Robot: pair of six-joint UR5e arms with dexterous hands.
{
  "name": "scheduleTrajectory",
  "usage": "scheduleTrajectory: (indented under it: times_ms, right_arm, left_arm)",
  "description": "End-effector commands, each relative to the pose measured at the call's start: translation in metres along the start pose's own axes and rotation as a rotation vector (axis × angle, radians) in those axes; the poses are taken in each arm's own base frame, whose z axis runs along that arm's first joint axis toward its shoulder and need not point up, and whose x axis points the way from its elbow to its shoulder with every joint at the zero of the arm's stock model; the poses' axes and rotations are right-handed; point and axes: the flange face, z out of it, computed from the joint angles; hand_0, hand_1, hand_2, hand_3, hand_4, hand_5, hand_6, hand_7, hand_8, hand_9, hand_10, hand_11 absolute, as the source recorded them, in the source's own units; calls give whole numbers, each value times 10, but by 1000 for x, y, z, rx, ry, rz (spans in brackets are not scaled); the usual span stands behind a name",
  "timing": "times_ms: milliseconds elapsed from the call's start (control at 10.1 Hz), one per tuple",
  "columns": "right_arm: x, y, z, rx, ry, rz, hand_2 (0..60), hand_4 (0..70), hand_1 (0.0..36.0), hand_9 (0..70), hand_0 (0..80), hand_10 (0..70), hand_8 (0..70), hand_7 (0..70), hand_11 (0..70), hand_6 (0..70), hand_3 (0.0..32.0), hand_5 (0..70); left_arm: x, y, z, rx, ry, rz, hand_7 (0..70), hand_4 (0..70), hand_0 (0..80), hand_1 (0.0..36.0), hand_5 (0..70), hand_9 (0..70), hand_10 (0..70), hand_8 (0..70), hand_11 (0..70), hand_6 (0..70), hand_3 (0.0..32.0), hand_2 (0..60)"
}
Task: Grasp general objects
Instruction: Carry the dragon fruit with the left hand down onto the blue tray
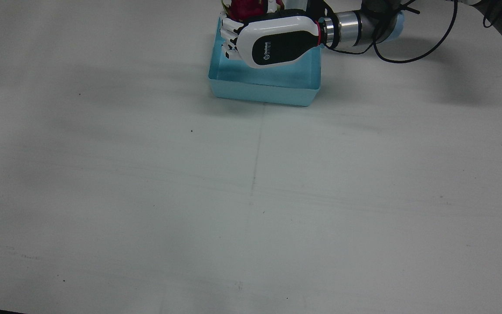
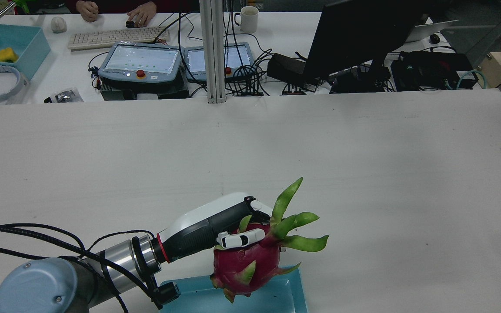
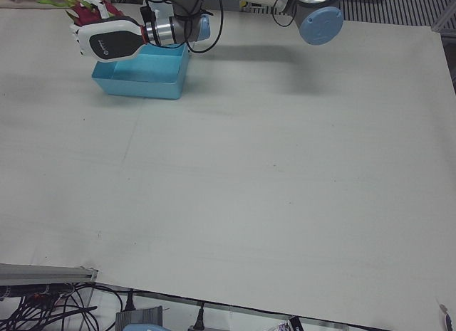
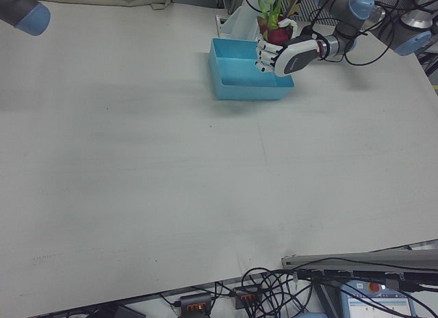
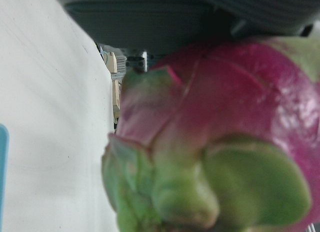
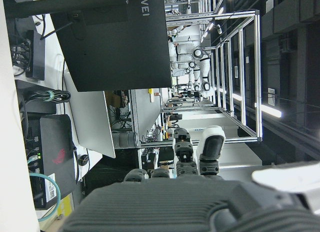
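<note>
Holding dragon fruit (image 2: 244, 265) clamped in left hand (image 2: 215, 228), fingers (image 2: 239, 239) wrapping over the red body just below the green leaf tips, palm pressing in from the side. Hanging clear above the blue bin (image 1: 273, 89) near the robot's edge of the counter (image 1: 251, 196), not touching bin floor as far as visible, probably lifting out or about to drop in; cannot tell which. Filling the left hand view, so sitting tight against the palm. Right hand (image 6: 200, 152): showing fingers loosely apart, gripping nothing, parked off the work area.
</note>
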Motion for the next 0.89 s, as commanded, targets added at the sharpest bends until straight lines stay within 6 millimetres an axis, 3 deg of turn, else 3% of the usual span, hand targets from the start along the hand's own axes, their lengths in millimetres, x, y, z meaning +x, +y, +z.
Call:
scheduleTrajectory:
  times_ms: [0, 99, 198, 297, 396, 495, 792]
  right_arm:
    - [0, 0, 0, 0, 0, 0, 0, 0, 0, 0, 0, 0, 0, 0, 0, 0, 0, 0]
    - [0, 0, 0, 0, 0, 0, 0, 0, 0, 0, 0, 0, 0, 0, 0, 0, 0, 0]
    - [0, 0, 0, 0, 0, 0, 0, 0, 0, 0, 0, 0, 0, 0, 0, 0, 0, 0]
    - [0, 0, 0, 0, 0, 0, 0, 0, 0, 0, 0, 0, 0, 0, 0, 0, 0, 0]
    - [0, 0, 0, 0, 0, 0, 0, 0, 0, 0, 0, 0, 0, 0, 0, 0, 0, 0]
    - [0, 0, 0, 0, 0, 0, 0, 0, 0, 0, 0, 0, 0, 0, 0, 0, 0, 0]
    - [0, 0, 0, 0, 0, 0, 0, 0, 0, 0, 0, 0, 0, 0, 0, 0, 0, 0]
  left_arm:
    - [-19, 13, 3, -36, -10, -30, 700, 700, 463, 0, 637, 700, 700, 690, 700, 700, 0, 104]
    - [-18, 12, 3, -37, -8, -29, 589, 700, 475, 3, 449, 394, 453, 419, 626, 491, 0, 8]
    - [-18, 13, 4, -39, -6, -30, 316, 239, 496, 64, 142, 88, 240, 181, 353, 181, 0, 0]
    - [-18, 12, 3, -38, -7, -30, 245, 100, 500, 72, 99, 35, 175, 118, 264, 109, 0, 0]
    - [-19, 12, 3, -37, -8, -29, 242, 105, 490, 56, 102, 34, 167, 112, 250, 106, 0, 0]
    - [-19, 12, 3, -37, -8, -29, 259, 102, 493, 58, 110, 37, 187, 133, 279, 118, 0, 0]
    - [-21, 9, 3, -31, -13, -28, 276, 118, 488, 50, 122, 41, 186, 140, 276, 129, 0, 0]
